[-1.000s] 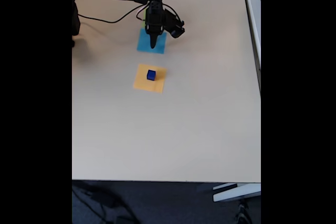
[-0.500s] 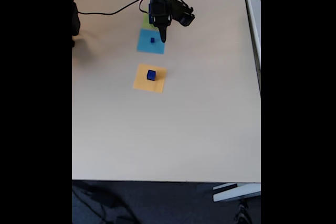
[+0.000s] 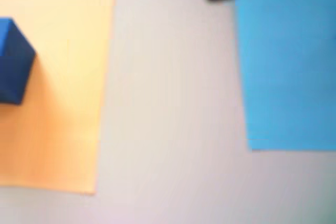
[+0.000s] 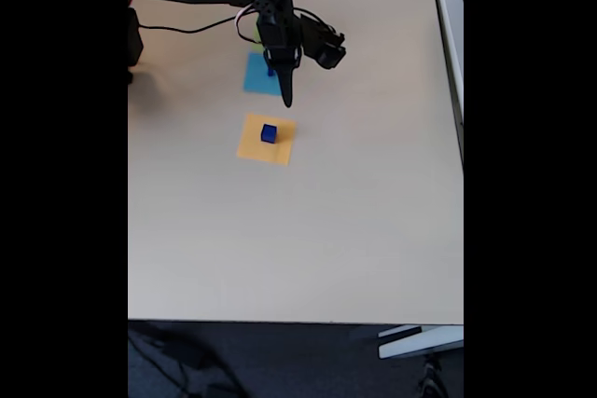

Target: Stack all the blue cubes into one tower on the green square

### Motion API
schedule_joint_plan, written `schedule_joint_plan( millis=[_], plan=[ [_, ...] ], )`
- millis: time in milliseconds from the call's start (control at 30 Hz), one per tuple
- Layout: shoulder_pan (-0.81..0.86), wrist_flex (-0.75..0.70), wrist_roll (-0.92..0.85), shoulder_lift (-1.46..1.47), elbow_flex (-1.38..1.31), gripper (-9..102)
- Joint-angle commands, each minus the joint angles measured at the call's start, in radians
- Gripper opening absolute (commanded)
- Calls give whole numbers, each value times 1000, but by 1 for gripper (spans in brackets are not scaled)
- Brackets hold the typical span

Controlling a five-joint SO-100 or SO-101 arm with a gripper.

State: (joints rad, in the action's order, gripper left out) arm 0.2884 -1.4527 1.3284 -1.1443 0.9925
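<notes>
On the orange square (image 4: 266,139): my blue cube (image 4: 269,133), sitting alone
Hand (image 4: 286,100): hovers over the light-blue square (image 4: 262,75) near edge, fingers look pinched together, nothing held
Green square (image 4: 254,35): mostly behind arm
Tabletop (image 4: 326,230): beige

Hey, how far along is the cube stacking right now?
Nothing visibly stacked. In the fixed view the arm hides most of the green square, so any cubes there can't be judged. In hand: the gripper hangs between the light-blue square and the orange square; it holds nothing. Left: the blue cube on the orange square has to go to the green one.
</notes>
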Motion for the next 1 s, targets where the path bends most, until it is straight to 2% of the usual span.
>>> schedule_joint_plan(
  millis=[0, 233, 500, 967],
  plan=[
    [43, 5, -14, -41, -49, 37],
    [92, 31, -28, 51, -58, 36],
    [132, 155, -86, 149, -64, 36],
    [158, 176, -101, 123, 61, 33]
  ],
)
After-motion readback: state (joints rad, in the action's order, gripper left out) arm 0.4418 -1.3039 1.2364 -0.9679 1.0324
